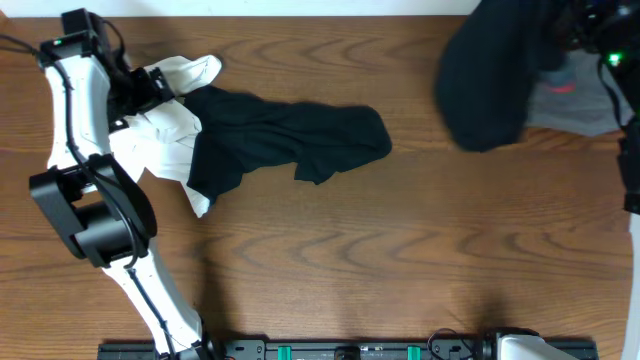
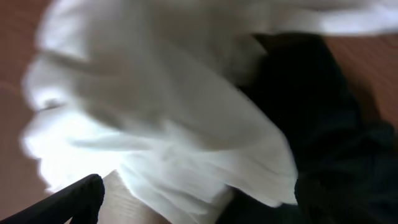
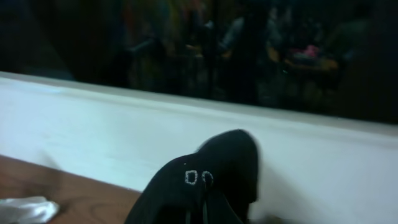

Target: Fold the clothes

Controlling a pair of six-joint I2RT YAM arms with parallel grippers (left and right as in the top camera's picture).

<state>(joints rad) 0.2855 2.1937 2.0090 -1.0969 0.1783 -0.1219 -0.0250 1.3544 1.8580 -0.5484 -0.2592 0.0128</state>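
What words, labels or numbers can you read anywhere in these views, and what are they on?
"DO" or "00", uncertain: small white blurred marks on the black shape low in the right wrist view.
No readable text on the white T-shirt, the black garment or the black trousers.

Open for passage over the bare wood of the table (image 1: 420, 250), from the middle to the right edge. Blocked at the left by the left arm (image 1: 70, 150), slanting over the white T-shirt (image 1: 165, 130). Crossed at centre-left by the black garment (image 1: 290, 135), lying low. Crowded at the far right corner by the black trousers (image 1: 495, 75), bunched in 1 dark mass. Only a narrow strip of wood between garment and trousers.
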